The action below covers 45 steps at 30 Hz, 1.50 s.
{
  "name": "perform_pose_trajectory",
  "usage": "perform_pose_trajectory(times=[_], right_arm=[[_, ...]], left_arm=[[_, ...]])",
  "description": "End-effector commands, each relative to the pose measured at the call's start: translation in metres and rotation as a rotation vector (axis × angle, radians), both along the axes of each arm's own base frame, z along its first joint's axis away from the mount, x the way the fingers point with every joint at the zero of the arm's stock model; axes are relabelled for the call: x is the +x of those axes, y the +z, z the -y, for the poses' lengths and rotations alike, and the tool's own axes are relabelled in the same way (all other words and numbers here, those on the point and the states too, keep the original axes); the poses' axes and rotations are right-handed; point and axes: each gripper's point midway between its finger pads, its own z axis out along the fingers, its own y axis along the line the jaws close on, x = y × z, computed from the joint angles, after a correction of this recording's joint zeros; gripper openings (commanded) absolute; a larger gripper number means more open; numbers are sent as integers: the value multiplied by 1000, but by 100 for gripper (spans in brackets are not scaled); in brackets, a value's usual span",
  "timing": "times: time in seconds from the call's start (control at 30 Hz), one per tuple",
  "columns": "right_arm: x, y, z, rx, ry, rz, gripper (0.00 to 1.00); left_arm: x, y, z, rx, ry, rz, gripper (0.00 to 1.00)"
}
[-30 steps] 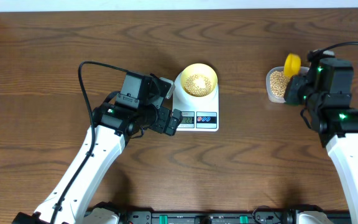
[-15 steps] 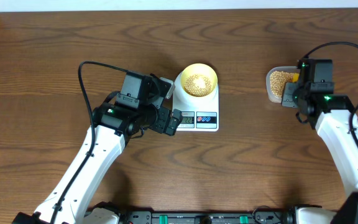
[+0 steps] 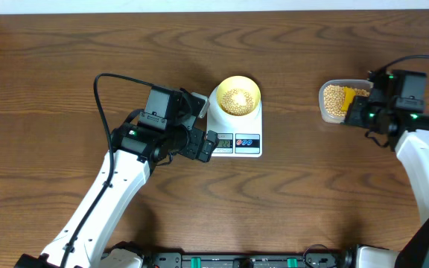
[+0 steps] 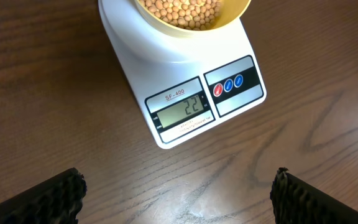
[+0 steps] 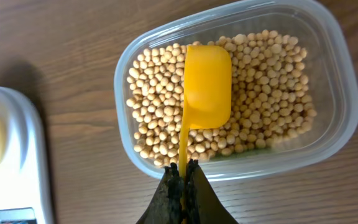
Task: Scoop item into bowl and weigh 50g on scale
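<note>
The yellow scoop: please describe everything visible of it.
The bright yellow plastic scoop has a rounded-rectangular cup and a thin, long handle. The right claw is shut on the handle's end. The cup lies over the small beige beans inside the clear rectangular plastic tub, apparently touching them; no beans show on it.

Pale-yellow bowl (image 3: 254, 89) of tan beans (image 3: 237, 97) sits upright on the white scale (image 4: 135, 68), display reading 22.
</note>
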Motion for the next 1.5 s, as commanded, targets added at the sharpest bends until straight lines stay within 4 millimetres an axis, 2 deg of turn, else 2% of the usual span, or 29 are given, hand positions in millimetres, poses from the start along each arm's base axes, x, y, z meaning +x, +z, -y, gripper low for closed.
perform_pose_trajectory(times=[0.0,0.27,0.43,0.63,0.87,1.03,1.23,1.47], right_arm=[[0,11,-15,174,69,31,1],[-14,-2,-1,293,35,25,1],[-16,3,-1,404,56,85,1],[-22,-4,17,472,-37,82,1],[-23,15,36,595,-82,152,1],[-29,21,48,649,-109,172,1],[-36,38,55,759,-96,227,1],[-50,43,74,849,-178,233,1]], left_arm=[[1,0,1,3,-16,5,97],[1,0,1,3,-16,5,97],[1,0,1,2,-16,5,97],[1,0,1,3,-16,5,97],[1,0,1,3,-16,5,97],[1,0,1,3,-16,5,97],[1,0,1,2,-16,5,97],[1,0,1,2,-16,5,97]])
